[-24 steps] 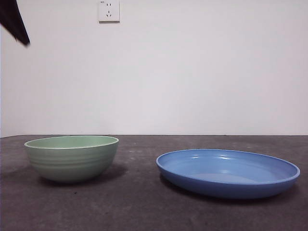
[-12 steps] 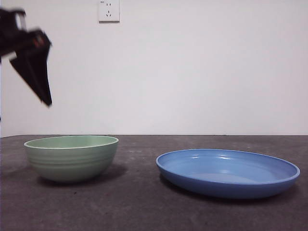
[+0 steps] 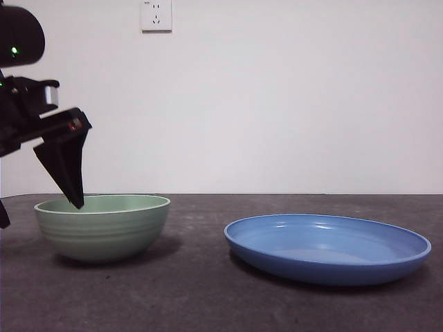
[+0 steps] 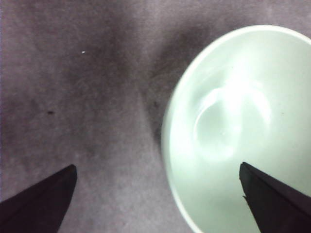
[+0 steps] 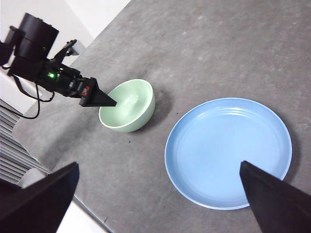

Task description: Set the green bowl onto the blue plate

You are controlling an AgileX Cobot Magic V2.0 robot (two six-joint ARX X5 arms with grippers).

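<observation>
left gripper (image 3: pixel 41 207) lower, at green bowl (image 3: pixel 104 226)

Pretty plain setup. Back wall (image 3: pixel 291 104) is flat white, nothing on it except a white power socket (image 3: pixel 156 15) up near the top. The table (image 3: pixel 201 290) is dark grey with a rough, slightly mottled, felt-like surface that meets the wall in a straight line. Light is soft and even, only faint shadows on the tabletop. From the right wrist view you can see the table edge (image 5: pixel 92 213), with something pale and ribbed (image 5: pixel 12 155) just past it, can't tell what.
</observation>
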